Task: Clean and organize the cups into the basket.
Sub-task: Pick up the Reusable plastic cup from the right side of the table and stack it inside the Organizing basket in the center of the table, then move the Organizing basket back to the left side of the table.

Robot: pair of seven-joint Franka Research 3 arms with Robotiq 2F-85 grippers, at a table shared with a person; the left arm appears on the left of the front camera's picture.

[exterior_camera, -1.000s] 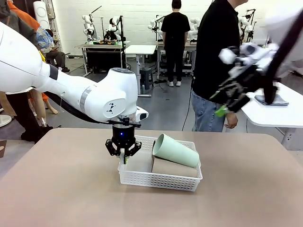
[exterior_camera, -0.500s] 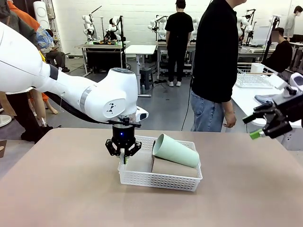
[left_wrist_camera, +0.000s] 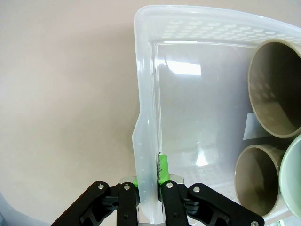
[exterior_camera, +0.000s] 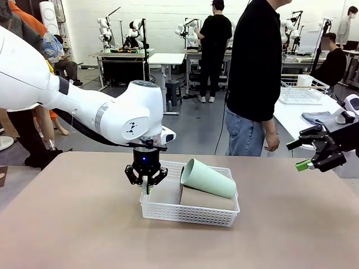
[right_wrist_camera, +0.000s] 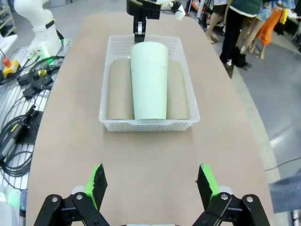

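Observation:
The white mesh basket [exterior_camera: 188, 216] sits mid-table with three cups lying in it. A mint green cup [exterior_camera: 207, 178] rests on top of two brown cups [right_wrist_camera: 118, 87] [right_wrist_camera: 178, 89]; from the front one brown cup [exterior_camera: 205, 199] shows beneath it. My left gripper [exterior_camera: 147, 188] points straight down and is shut on the basket's left end wall [left_wrist_camera: 146, 117], one pad on each side. The wrist view also shows two brown cup mouths [left_wrist_camera: 275, 89] [left_wrist_camera: 256, 179] and the mint rim [left_wrist_camera: 291, 174]. My right gripper [exterior_camera: 300, 155] hangs open off the table's right side, empty [right_wrist_camera: 153, 181], facing the basket [right_wrist_camera: 148, 125].
A person [exterior_camera: 258, 73] in black stands at the table's far edge. A white side table with a wire basket [exterior_camera: 300, 92] is at the right. Cables [right_wrist_camera: 28, 94] lie off the table near the right arm's base. Bare tabletop [exterior_camera: 73, 224] surrounds the basket.
My right arm swung down from high at the upper right to a low spot beside the table's right edge. The left gripper, basket and cups have not moved.

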